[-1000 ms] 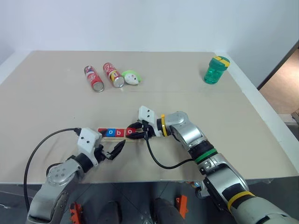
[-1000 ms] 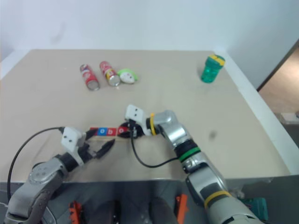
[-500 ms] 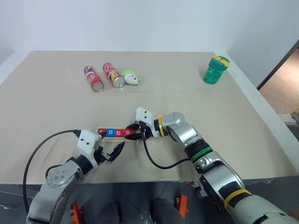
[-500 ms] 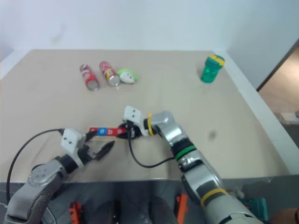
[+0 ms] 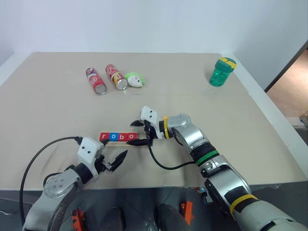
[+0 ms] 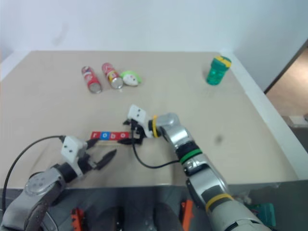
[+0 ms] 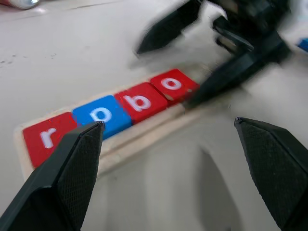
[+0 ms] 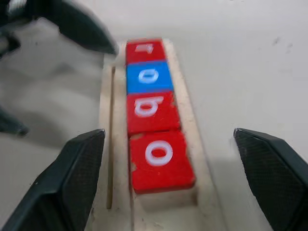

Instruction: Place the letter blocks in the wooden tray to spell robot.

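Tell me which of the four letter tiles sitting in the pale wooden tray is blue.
The second tile in the row, the blue square tile with a white o. It sits between the red r tile and the red b tile; the other three are red.

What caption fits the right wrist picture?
Open right gripper over the wooden tray holding r, o, b, o.

Landmark: wooden tray, near front-centre of table. Four letter blocks in it, left to right: r, o, b, o, touching in a row. Right gripper at tray's right end, just beside last o. Left gripper in front of tray, apart from it. Two cans and small roll well behind tray, slightly left. Cup far behind-right of tray.
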